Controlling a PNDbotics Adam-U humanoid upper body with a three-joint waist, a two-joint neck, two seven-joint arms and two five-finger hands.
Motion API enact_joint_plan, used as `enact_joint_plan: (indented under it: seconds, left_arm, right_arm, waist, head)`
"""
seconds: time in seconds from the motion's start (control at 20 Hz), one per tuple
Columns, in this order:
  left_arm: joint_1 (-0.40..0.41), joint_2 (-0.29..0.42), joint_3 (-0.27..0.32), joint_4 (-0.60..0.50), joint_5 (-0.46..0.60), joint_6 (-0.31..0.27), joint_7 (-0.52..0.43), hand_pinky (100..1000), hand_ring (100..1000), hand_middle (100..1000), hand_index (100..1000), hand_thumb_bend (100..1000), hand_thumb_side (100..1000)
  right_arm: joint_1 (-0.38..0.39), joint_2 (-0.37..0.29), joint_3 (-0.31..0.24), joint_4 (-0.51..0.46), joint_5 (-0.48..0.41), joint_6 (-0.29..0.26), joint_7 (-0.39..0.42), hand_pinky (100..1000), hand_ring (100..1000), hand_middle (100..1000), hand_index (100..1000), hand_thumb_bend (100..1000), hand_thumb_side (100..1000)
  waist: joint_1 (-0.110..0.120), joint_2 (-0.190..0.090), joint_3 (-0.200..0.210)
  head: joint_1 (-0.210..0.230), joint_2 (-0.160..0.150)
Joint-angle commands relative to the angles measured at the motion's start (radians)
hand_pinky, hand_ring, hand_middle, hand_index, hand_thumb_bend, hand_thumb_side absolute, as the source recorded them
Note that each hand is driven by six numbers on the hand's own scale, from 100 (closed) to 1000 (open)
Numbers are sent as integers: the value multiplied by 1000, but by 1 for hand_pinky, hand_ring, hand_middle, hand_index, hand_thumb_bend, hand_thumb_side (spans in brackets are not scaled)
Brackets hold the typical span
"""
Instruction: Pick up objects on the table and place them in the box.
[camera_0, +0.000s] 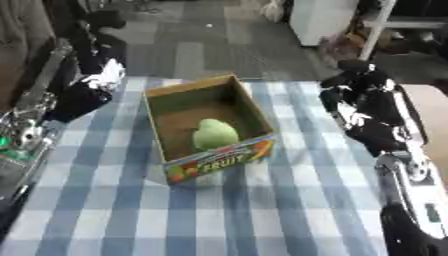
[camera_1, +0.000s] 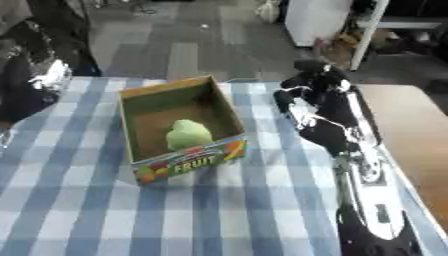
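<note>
An open cardboard box (camera_0: 220, 161) with a colourful "FRUIT" label on its front wall stands on the blue-and-white checked table (camera_0: 262, 210), a little left of centre. Inside it lies a pale green rounded object (camera_0: 214, 134), near the middle of the front wall. My right hand (camera_1: 308, 97) hovers just right of the box, level with its far rim; its fingers are held out half open and hold nothing. My left hand (camera_0: 80, 99) shows as a dark shape off the table's left edge, well apart from the box.
My metal left arm, with a green light (camera_0: 22, 135), shows at the table's left edge. A wooden surface (camera_1: 411, 130) adjoins the table on the right. Beyond the far edge are grey floor and a white cabinet (camera_0: 319, 20).
</note>
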Motion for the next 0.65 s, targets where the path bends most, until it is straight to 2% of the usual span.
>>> enact_joint_plan:
  seconds: [0.05,0.1,0.15,0.5,0.65]
  left_arm:
    - [36,-12,41,-80,109,7,15,647,697,759,890,100,640]
    - [51,-14,46,-94,128,10,18,643,693,755,888,100,680]
    - [66,-13,50,-107,145,10,21,643,693,754,887,100,640]
    - [140,2,75,-122,218,-63,27,630,677,742,879,100,642]
    - [174,-1,86,-122,225,-75,33,623,668,735,874,100,647]
  right_arm:
    - [-16,-20,-6,-16,-4,0,-6,572,635,499,724,391,100]
    - [-15,-20,-7,-15,-4,0,-7,572,635,499,724,391,100]
    - [-15,-20,-7,-15,-4,0,-8,572,635,499,724,392,100]
    - [-8,-25,-8,-13,-3,0,-8,572,635,499,724,391,100]
    - [-10,-27,-10,-13,-3,-1,-10,572,635,499,724,392,100]
  waist:
    - [0,-19,5]
    - [-1,-20,8]
    - [-1,-21,11]
    - [1,-24,24]
    - [1,-24,27]
  head:
    - [-8,10]
    - [-8,11]
    - [-8,10]
    - [-13,20]
    - [-16,21]
